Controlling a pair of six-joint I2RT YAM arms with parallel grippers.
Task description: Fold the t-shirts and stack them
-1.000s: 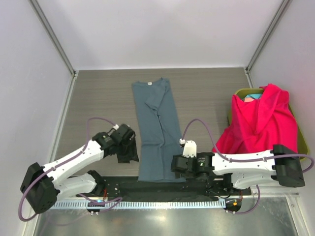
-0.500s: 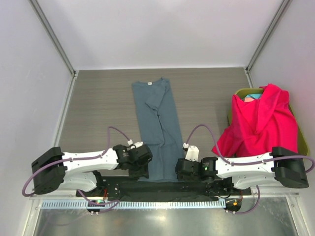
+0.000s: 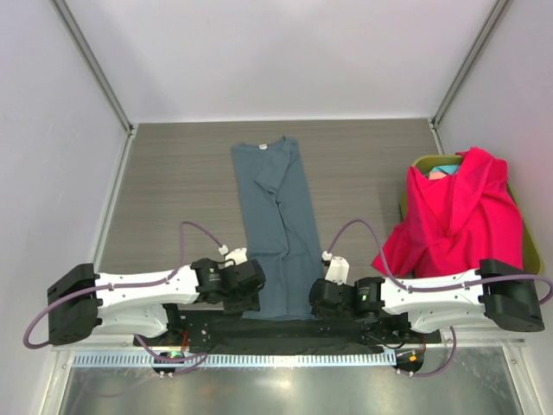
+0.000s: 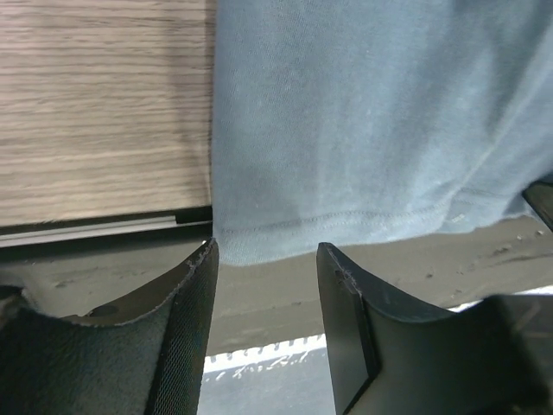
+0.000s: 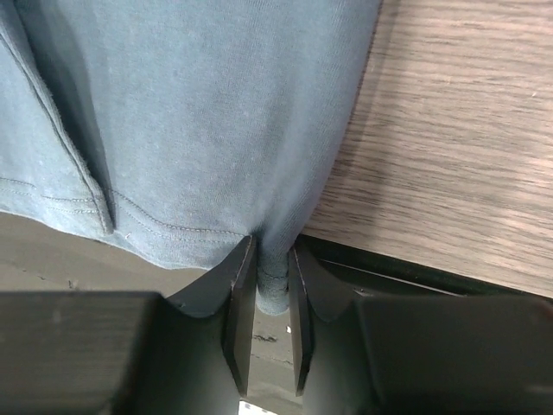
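grey-blue t-shirt (image 3: 276, 226) lying lengthwise mid counter (image 3: 173, 181), hem at 6 o'clock, right gripper (image 5: 270, 264) pinching hem's 5 o'clock corner, left gripper (image 4: 266, 259) half open at 7 o'clock corner, pink-red t-shirt (image 3: 458, 216) draping bin (image 3: 421, 162) at 3 o'clock

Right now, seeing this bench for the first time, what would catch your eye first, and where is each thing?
The bright pink-red shirt stands out most, draped over the olive-green bin at the right edge of the table. Next comes the grey-blue t-shirt, folded into a long strip down the middle. At its near hem the right gripper pinches one corner, while the left gripper sits open at the other.
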